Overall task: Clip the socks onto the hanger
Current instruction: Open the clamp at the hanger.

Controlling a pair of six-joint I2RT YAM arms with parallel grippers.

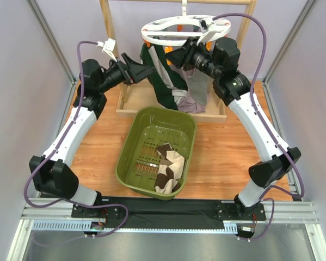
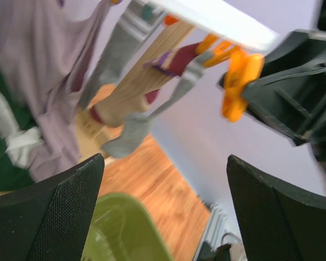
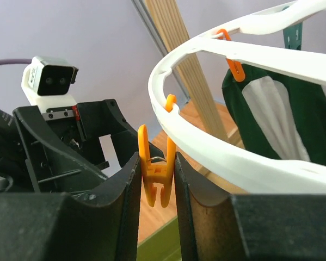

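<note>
Orange plastic clip (image 3: 155,175) is pinched by right gripper (image 3: 156,163).

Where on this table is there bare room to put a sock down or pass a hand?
Bare tabletop lies left of the basket, up to the left arm, and right of it, up to the right arm. Crowded at the back: hung socks, the hanger, the open left tool, the right tool pinching an orange clip.
</note>
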